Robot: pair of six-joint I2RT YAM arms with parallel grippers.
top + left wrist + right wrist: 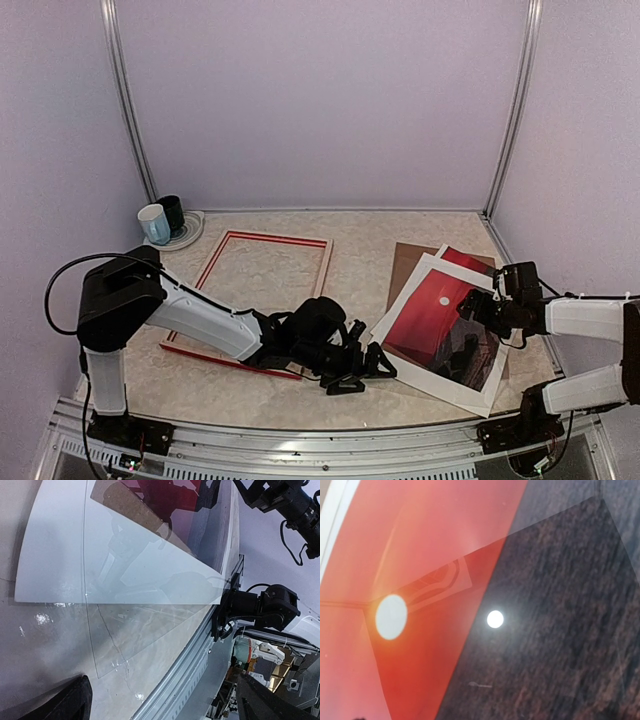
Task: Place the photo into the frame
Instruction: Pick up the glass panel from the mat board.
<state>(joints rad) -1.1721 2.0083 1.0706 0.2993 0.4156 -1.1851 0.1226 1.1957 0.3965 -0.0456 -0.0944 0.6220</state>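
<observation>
The frame [215,262] lies flat at the left middle of the table, red face up and empty. The photo [428,322], red sky with a small white sun, lies at the right inside a white mat [405,308]. My left gripper [365,373] is open and low at the mat's near-left corner. In its wrist view the fingers [67,705] stand wide apart, before the mat [55,555] and a clear sheet [115,630]. My right gripper [482,306] hovers over the photo's right part. Its wrist view is filled by the photo [420,670], and no fingers show there.
A brown backing board [405,262] sticks out behind the mat. A white mug [153,224] and a dark mug [173,212] stand on a plate [192,234] at the back left. The table's metal front rail [200,660] runs close to the left gripper.
</observation>
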